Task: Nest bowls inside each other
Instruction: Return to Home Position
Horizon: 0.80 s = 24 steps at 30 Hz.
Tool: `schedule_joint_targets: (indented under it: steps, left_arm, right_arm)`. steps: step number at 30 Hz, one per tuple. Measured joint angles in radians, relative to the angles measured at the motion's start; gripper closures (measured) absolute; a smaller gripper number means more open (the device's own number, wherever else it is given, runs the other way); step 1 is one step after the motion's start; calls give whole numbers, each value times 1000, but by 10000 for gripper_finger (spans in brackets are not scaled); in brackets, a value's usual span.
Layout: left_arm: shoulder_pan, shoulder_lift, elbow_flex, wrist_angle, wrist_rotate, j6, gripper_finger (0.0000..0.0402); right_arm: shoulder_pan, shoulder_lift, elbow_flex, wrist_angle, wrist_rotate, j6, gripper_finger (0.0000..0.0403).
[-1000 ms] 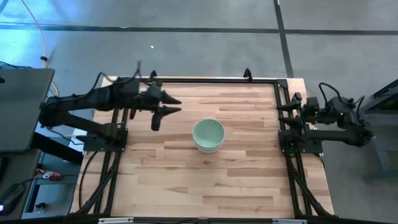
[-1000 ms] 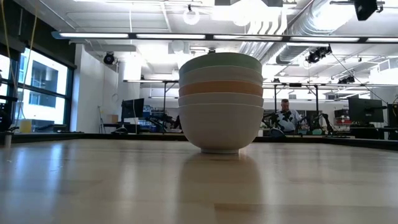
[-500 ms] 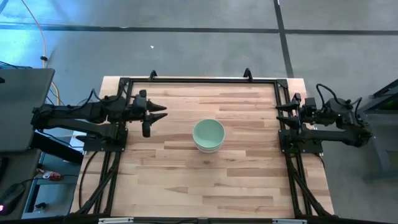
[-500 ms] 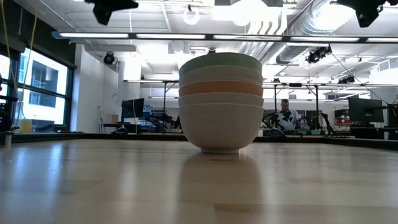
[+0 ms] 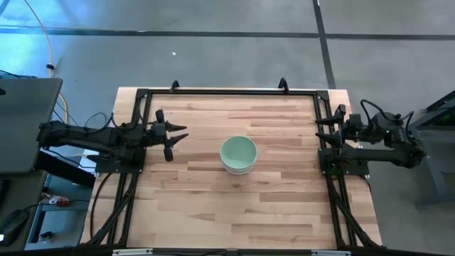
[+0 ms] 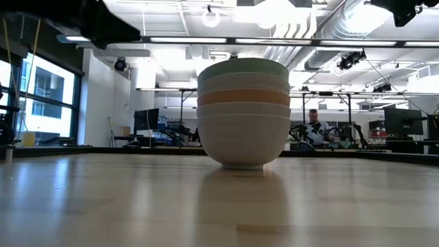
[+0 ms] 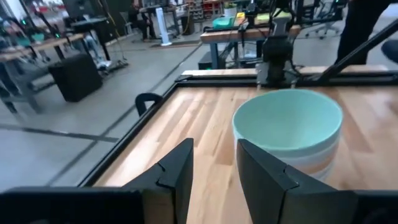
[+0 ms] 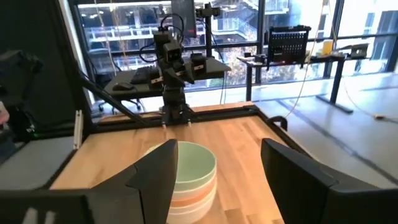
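Your right gripper [image 8: 217, 149] sat part open, holding nothing. Just ahead on the table [image 8: 249, 140] stood the bowl stack [image 8: 191, 180]: green bowl [image 8: 195, 159] on top, orange bowl [image 8: 186, 200] lower down. Beyond it, the left arm [image 8: 173, 68] was folded at the far side.

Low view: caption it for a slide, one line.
Nested bowls, mint green bowl topmost, on the wooden table; left gripper and right gripper open at opposite edges.

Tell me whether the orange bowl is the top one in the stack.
No, the low view shows the mint green bowl on top, with the orange bowl lower down.
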Motion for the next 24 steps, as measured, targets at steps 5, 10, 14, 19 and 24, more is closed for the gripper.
schedule_joint_targets:
  steps: [5, 10, 14, 19, 24]
  left_arm:
    - [-1, -69, -111, 97, -7, 71, 288]
    - [7, -172, -210, 148, -13, 108, 288]
    - [22, -248, -254, 150, -17, 116, 288]
    - [36, -307, -293, 150, -26, 141, 288]
    - [46, -345, -342, 156, -35, 124, 288]
  right_arm:
    - [0, 0, 0, 0, -1, -71, 179]
    - [0, 0, 0, -4, -2, -122, 179]
    - [0, 0, 0, -6, -3, -130, 179]
    - [0, 0, 0, -11, -3, -126, 179]
    - [0, 0, 0, -14, -4, -124, 179]
